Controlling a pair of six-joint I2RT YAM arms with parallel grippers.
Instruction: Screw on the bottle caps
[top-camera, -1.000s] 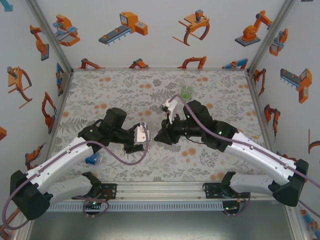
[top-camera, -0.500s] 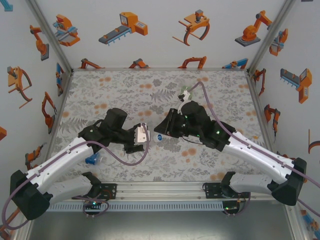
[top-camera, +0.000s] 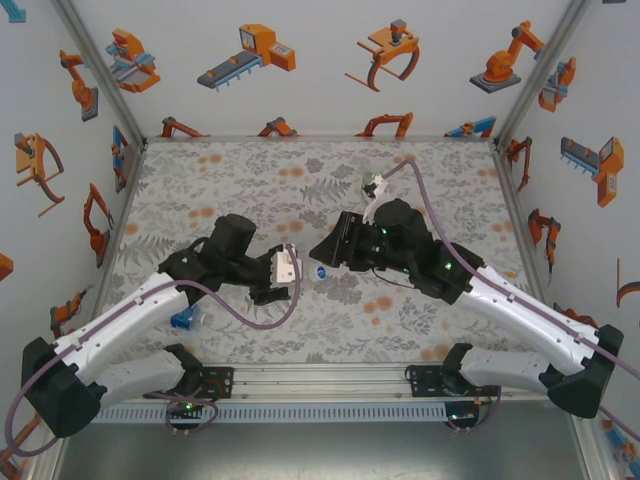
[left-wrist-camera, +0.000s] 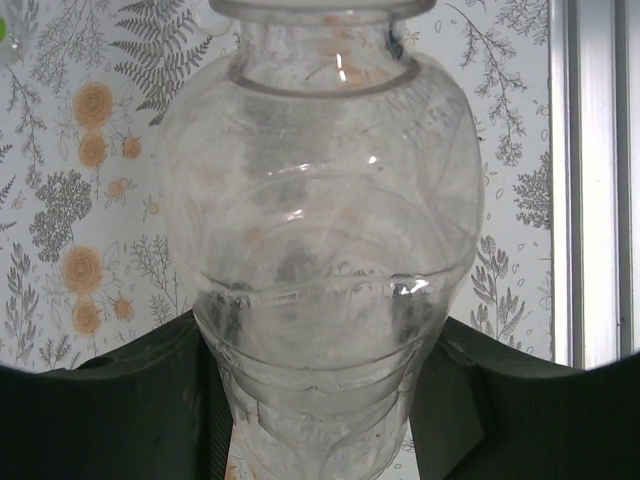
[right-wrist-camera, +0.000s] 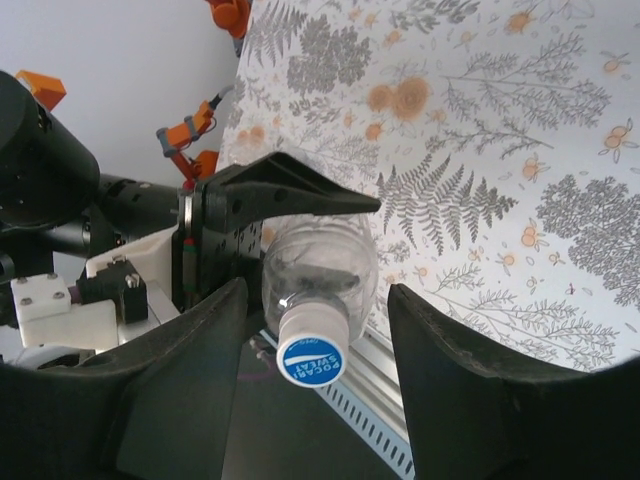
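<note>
My left gripper (left-wrist-camera: 320, 420) is shut on the lower body of the clear plain bottle (left-wrist-camera: 320, 220), which it holds lying sideways with the neck toward the right arm. A white cap with a blue top (right-wrist-camera: 312, 347) sits on that bottle's neck (right-wrist-camera: 320, 265). My right gripper (right-wrist-camera: 318, 300) stands open around the cap, its fingers (right-wrist-camera: 190, 370) apart from it on both sides. From above, the cap (top-camera: 320, 271) shows between the left gripper (top-camera: 297, 268) and the right gripper (top-camera: 327, 257).
The green bottle (top-camera: 374, 184) stands behind the right wrist, partly hidden by it. A bottle with a blue label (top-camera: 185, 320) lies by the left forearm near the table's front-left. An aluminium rail (top-camera: 320, 378) runs along the near edge.
The right gripper has opened off the cap and its wrist has turned. The left gripper still holds the clear bottle in the same place.
</note>
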